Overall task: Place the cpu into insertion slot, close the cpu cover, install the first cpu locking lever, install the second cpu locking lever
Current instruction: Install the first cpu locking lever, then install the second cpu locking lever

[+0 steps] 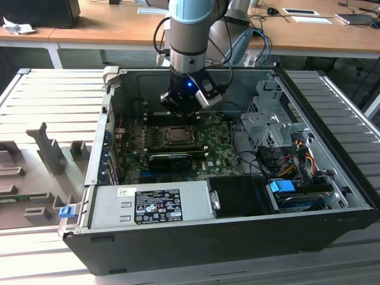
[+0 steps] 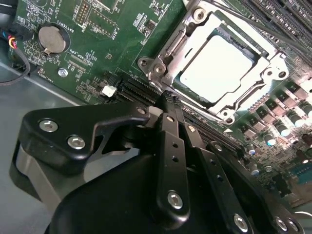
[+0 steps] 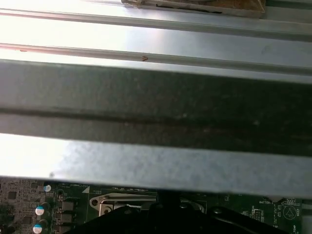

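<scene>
The cpu (image 2: 217,68), a pale square chip, lies flat in the insertion slot (image 1: 176,136) on the green board. The cpu cover (image 2: 168,46), a silvery frame with a cut-out middle, lies down around the chip. I cannot tell whether the locking levers are latched. My gripper (image 2: 168,97) hangs just beside the socket's corner, a little above the board, with its black fingers (image 2: 170,141) pressed together on nothing. In the exterior view the gripper (image 1: 179,110) hovers just behind the socket, inside the open computer case.
A long black card (image 1: 172,159) sits on the board in front of the socket. The grey case wall (image 3: 156,161) stands close by. A coin battery (image 2: 51,39) lies on the board. Drive cages and cables (image 1: 285,154) crowd the exterior view's right, and a power supply (image 1: 148,205) sits at the front.
</scene>
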Controlling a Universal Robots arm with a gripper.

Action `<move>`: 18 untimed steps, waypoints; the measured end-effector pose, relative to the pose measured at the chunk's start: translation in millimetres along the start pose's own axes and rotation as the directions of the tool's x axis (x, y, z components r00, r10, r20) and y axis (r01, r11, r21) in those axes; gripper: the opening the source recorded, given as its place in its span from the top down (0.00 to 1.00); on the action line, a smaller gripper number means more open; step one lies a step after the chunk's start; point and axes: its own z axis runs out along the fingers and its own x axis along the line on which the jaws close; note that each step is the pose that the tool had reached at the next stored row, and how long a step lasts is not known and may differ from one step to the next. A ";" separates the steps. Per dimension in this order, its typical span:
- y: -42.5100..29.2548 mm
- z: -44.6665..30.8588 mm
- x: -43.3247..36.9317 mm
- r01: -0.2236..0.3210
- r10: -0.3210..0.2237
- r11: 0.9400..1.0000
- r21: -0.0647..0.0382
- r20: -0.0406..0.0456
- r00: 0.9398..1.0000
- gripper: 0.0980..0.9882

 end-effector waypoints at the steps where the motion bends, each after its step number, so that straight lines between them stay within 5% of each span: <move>1: -0.3 -0.1 0.0 0.000 0.000 1.000 0.000 0.000 1.000 0.99; 15: -15.2 -1.6 1.1 0.000 0.000 1.000 0.000 0.000 1.000 0.99; 18: -14.4 -12.7 0.9 0.000 0.000 1.000 0.000 0.000 1.000 0.99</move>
